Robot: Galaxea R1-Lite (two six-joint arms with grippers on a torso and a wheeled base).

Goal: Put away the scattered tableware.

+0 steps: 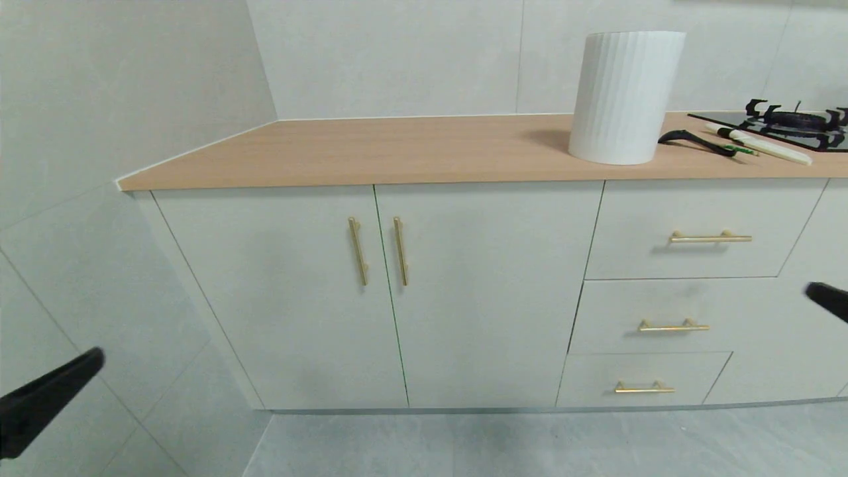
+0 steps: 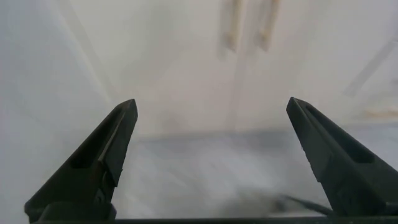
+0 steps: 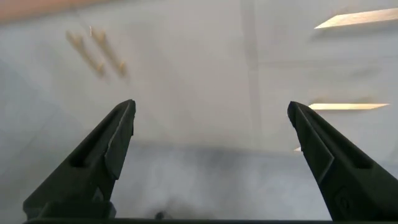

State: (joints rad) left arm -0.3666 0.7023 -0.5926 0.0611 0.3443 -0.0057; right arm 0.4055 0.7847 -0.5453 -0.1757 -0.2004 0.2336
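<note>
On the wooden countertop [image 1: 397,149] at the right lie a black utensil [image 1: 695,140] and a white-handled utensil [image 1: 762,144], next to a tall white ribbed container [image 1: 626,96]. My left gripper [image 2: 211,109] is open and empty, low in front of the cabinet doors, with one of its fingers [image 1: 59,391] at the lower left of the head view. My right gripper [image 3: 211,109] is also open and empty, low before the drawers; its dark tip [image 1: 828,299] shows at the right edge. Both are well below the countertop, far from the utensils.
A black gas burner [image 1: 795,120] sits at the counter's far right. Below are two cabinet doors with gold handles [image 1: 379,250] and a stack of three drawers [image 1: 689,232]. A tiled wall closes in on the left; grey floor lies in front.
</note>
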